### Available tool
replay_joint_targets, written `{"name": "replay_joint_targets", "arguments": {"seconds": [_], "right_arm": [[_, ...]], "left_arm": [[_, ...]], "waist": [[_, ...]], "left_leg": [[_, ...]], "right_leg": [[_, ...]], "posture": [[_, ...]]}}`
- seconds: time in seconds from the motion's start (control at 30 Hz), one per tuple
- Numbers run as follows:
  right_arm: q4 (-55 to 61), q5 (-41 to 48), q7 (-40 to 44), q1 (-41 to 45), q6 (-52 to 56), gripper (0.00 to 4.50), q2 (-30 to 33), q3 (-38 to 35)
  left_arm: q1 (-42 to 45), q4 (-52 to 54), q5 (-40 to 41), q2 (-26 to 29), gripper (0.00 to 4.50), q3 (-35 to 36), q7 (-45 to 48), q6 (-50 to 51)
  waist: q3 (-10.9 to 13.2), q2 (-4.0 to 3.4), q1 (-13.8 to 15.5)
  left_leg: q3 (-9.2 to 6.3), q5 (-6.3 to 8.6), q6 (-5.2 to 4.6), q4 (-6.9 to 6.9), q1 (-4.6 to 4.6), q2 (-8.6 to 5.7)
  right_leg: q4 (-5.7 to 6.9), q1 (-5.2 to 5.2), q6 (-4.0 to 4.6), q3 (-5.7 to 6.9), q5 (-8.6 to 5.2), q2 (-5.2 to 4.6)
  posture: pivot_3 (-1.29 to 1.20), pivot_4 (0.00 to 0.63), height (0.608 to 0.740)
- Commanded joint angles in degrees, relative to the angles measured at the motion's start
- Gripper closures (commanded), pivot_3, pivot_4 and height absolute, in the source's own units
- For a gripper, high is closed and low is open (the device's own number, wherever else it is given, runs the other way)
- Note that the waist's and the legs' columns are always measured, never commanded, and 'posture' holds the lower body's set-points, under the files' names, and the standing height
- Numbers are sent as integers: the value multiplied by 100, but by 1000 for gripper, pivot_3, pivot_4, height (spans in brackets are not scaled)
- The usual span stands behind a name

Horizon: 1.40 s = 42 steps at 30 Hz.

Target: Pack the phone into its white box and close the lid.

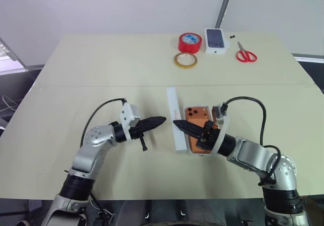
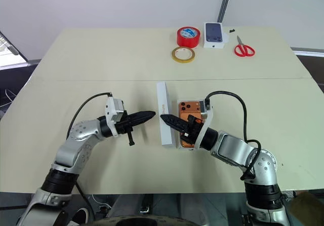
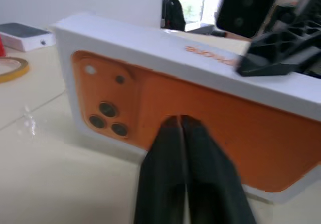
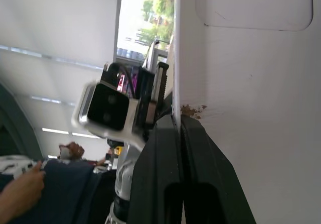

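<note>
The orange phone (image 1: 198, 115) lies back up in the white box (image 1: 192, 153) in front of me, camera lenses at the far end. Just left of it the lid (image 1: 173, 104) stands on its long edge. Its open white inside (image 4: 251, 108) faces the phone, and its outer face (image 3: 165, 103), printed with an orange phone picture, faces left. My right gripper (image 1: 175, 123) reaches over the phone, shut on the lid's upper wall. My left gripper (image 1: 163, 119) points at the printed face, shut and empty, a small gap short of it.
At the table's far side lie a red tape roll (image 1: 190, 42), a yellow tape ring (image 1: 185, 60), a small white box with a dark phone picture (image 1: 215, 41) and red scissors (image 1: 246, 54). A person's hand (image 4: 20, 189) shows in my right wrist view.
</note>
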<state>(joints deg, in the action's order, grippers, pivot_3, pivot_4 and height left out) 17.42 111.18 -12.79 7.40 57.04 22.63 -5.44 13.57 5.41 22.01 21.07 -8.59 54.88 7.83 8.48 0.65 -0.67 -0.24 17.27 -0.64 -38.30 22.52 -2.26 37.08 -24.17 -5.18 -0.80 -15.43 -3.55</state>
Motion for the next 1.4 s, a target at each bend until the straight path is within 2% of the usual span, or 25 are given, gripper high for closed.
{"name": "replay_joint_targets", "arguments": {"seconds": [0.03,0.27,0.37,0.5,0.67,0.73,0.83,0.9,0.97,1.03,1.1,1.17,1.2,1.27,1.4], "right_arm": [[-17,182,45,-47,-87,4500,166,55],[-153,182,108,-126,-261,4500,334,-102],[-167,182,211,-176,-253,3633,457,-263],[-177,59,399,-272,-263,1762,999,-585],[-326,-445,1369,-772,7,1762,2103,-1460],[-262,-1260,2061,-978,-4,1762,2502,-1660],[-528,-2003,2648,-982,-154,1762,2729,-1814],[-477,-2799,2858,-929,-484,1762,2669,-1646],[-113,-3961,3113,-939,-1094,1762,2551,-1248],[103,-4640,3401,-908,-1521,2303,2348,-971],[183,-5477,3511,-864,-2069,3117,2181,-727],[130,-6307,3602,-858,-2643,4170,2078,-557],[107,-6493,3729,-864,-2785,4458,2031,-518],[84,-7002,3926,-882,-3111,4458,2030,-371],[155,-7632,4193,-972,-3409,4458,1970,-141]], "left_arm": [[60,-260,-247,-278,4490,-270,-61,-326],[510,-1074,-516,-769,4490,-446,-53,-715],[716,-1382,-585,-1028,4500,-567,14,-828],[847,-1762,-736,-1302,4500,-693,66,-1049],[1091,-2252,-839,-1761,4500,-822,22,-1203],[1142,-2361,-857,-1887,4500,-845,11,-1248],[1166,-2420,-866,-1959,4500,-839,51,-1271],[1188,-2422,-886,-1929,4500,-807,64,-1294],[1228,-2294,-774,-1866,4500,-683,49,-1157],[1268,-2147,-702,-1741,4500,-566,42,-1058],[1309,-1997,-666,-1566,4500,-447,-26,-795],[1336,-1888,-642,-1408,4500,-363,-92,-513],[1339,-1843,-600,-1318,4500,-342,-57,-330],[1320,-1848,-688,-1119,4500,-391,13,-106],[1252,-2181,-1243,-833,4500,-707,47,-526]], "waist": [[0,0,6],[0,1,2],[0,1,12],[-1,1,24],[1,0,130],[1,0,118],[1,0,117],[1,0,118],[1,0,125],[1,0,124],[1,-2,125],[0,-4,135],[0,-3,136],[0,-3,141],[0,-3,143]], "left_leg": [[0,0,0,0,0,0],[0,0,-1,0,-1,0],[0,0,-1,-1,0,0],[1,3,-6,-4,2,0],[5,7,-15,-11,6,-1],[6,9,-17,-11,5,0],[7,9,-17,-12,1,3],[7,9,-17,-12,-4,3],[7,9,-17,-12,-4,3],[7,9,-17,-13,-4,3],[6,9,-17,-13,-4,3],[6,8,-17,-15,-4,3],[6,8,-16,-16,-3,2],[5,8,-16,-17,-3,1],[5,8,-15,-16,-3,1]], "right_leg": [[-1,1,0,0,0,-1],[-1,3,0,0,0,0],[-1,5,0,1,0,0],[-5,6,-1,1,0,-1],[-13,12,-2,2,0,0],[-14,11,-2,2,0,3],[-12,14,-2,2,0,8],[-12,18,-2,1,-1,9],[-12,18,-2,1,-1,10],[-11,17,-3,1,-1,10],[-10,16,-3,1,-1,11],[-10,16,-3,1,-1,11],[-10,16,-3,1,-1,10],[-10,16,-3,1,-1,10],[-10,16,-3,1,-1,10]], "posture": [[0,150,740],[0,150,740],[0,150,740],[0,150,740],[0,150,740],[0,150,740],[0,150,740],[0,150,740],[0,150,740],[0,150,740],[0,150,740],[0,150,740],[0,150,740],[0,150,740],[0,150,740]]}}
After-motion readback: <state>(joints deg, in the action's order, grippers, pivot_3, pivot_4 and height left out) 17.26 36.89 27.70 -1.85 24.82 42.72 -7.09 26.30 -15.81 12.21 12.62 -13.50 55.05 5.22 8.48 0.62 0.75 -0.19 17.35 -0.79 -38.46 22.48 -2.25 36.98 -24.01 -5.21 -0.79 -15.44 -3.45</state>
